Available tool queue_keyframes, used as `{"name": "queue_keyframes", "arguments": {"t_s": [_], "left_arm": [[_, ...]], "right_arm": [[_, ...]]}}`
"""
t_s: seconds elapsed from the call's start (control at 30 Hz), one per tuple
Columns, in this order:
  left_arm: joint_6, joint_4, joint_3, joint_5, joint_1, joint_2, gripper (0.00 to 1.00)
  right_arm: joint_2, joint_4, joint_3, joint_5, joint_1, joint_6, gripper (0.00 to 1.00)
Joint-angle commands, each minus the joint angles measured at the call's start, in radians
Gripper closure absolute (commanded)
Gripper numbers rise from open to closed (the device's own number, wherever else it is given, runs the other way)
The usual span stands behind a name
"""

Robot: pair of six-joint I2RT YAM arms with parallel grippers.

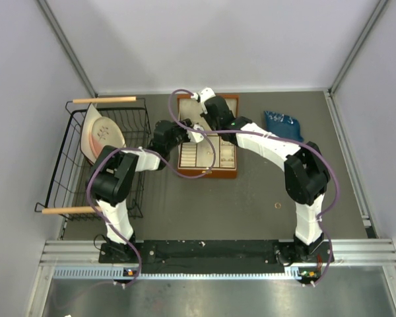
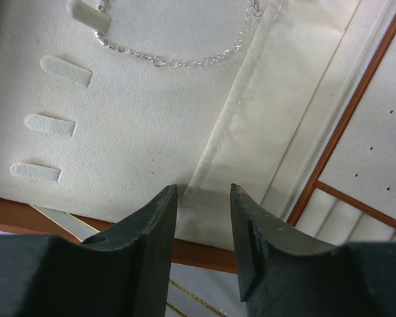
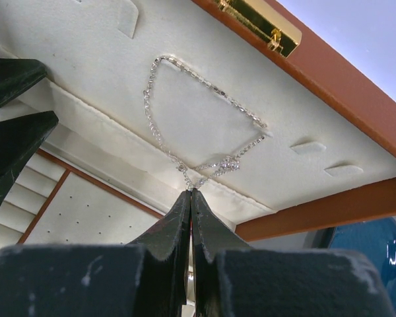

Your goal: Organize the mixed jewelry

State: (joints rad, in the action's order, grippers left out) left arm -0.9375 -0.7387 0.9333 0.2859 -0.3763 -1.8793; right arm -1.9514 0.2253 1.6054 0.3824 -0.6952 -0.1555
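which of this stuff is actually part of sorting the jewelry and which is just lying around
For the job:
- chain necklace, draped on the lid lining, its lower end pinched in the shut right hand
- small ring, loose outside the wooden box
- the wooden box itself
- left hand, open over the lining

Lying about:
- wire dish rack holding a plate
- blue packet

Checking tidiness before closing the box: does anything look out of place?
The necklace crosses and bunches where the right gripper pinches it on the lid lining, and a small ring lies on the table, apart from the box.
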Motion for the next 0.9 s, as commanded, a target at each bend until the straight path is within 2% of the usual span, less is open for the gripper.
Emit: {"name": "queue_keyframes", "arguments": {"t_s": [0.0, 0.03, 0.27, 0.7, 0.87], "left_arm": [[-0.012, -0.028, 0.024, -0.034, 0.005, -0.027, 0.60], [-0.014, -0.025, 0.025, -0.033, 0.002, -0.030, 0.64], [-0.023, -0.001, 0.033, -0.031, -0.010, -0.046, 0.73], [-0.035, 0.125, 0.048, 0.012, -0.013, -0.038, 1.00], [-0.035, 0.168, 0.047, 0.038, -0.012, -0.017, 1.00]], "right_arm": [[0.049, -0.023, 0.031, -0.011, 0.011, 0.008, 1.00], [0.051, -0.024, 0.030, -0.011, 0.011, 0.008, 1.00], [0.054, -0.023, 0.030, -0.011, 0.016, 0.010, 1.00], [0.055, -0.020, 0.039, -0.011, 0.020, 0.011, 1.00], [0.052, -0.014, 0.048, -0.016, 0.020, 0.013, 1.00]]}}
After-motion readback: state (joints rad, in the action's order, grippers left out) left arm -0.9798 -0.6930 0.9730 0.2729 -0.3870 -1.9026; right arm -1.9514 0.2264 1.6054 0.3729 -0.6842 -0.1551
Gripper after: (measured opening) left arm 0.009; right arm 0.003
